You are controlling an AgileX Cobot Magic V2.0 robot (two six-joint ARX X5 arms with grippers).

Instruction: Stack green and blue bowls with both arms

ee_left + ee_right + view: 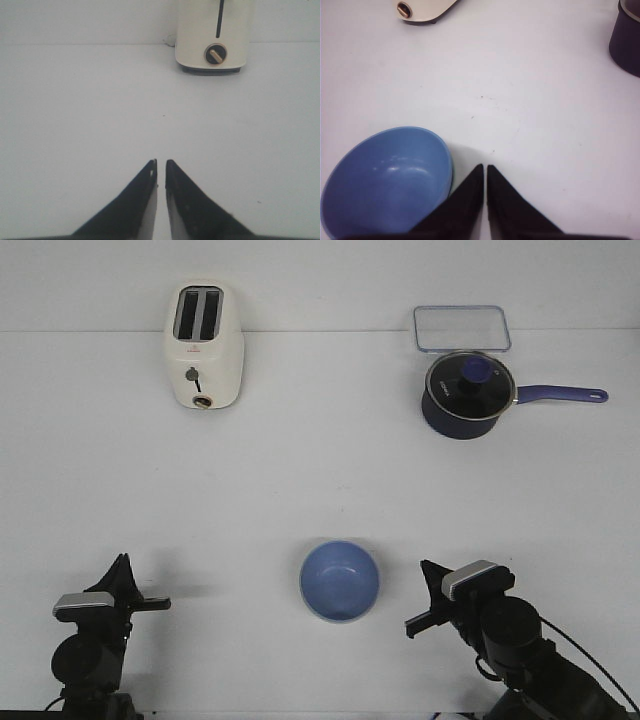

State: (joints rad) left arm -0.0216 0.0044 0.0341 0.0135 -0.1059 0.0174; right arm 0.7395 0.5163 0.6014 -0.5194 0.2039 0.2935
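Observation:
The blue bowl point(340, 581) stands upright and empty on the white table near its front edge, between my two arms. No green bowl shows on its own in any view. My left gripper point(122, 562) is shut and empty at the front left, well away from the bowl; its wrist view shows the closed tips point(160, 162) over bare table. My right gripper point(427, 568) is shut and empty just to the right of the bowl. In the right wrist view its tips point(485, 167) sit close beside the blue bowl's point(385, 180) rim without touching it.
A cream toaster point(203, 345) stands at the back left, straight ahead of the left gripper point(212, 35). A dark navy saucepan point(465, 395) with a glass lid and long handle stands at the back right, with a clear rectangular container point(462, 328) behind it.

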